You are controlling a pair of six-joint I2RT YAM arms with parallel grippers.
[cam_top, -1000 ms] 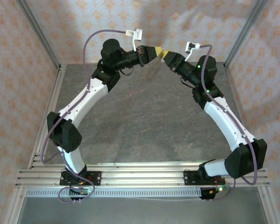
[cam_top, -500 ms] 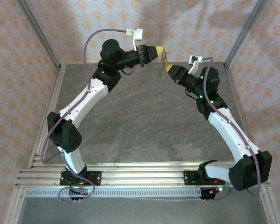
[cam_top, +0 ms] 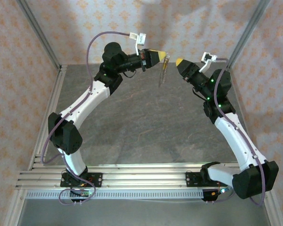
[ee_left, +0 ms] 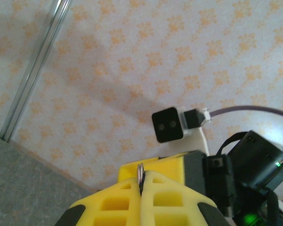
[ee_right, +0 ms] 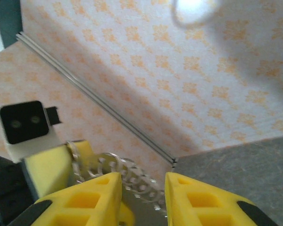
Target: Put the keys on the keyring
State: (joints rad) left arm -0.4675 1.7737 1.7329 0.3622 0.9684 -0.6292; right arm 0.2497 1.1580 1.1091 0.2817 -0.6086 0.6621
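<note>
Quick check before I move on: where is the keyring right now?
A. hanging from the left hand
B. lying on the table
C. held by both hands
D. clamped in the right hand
A: the keyring dangles from the tip of the shut left hand, while the right hand sits apart from it, fingers spread.

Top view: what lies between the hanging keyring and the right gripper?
Nothing: in the top view the stretch from the keyring, pinched by the left gripper, to the right gripper is bare.
</note>
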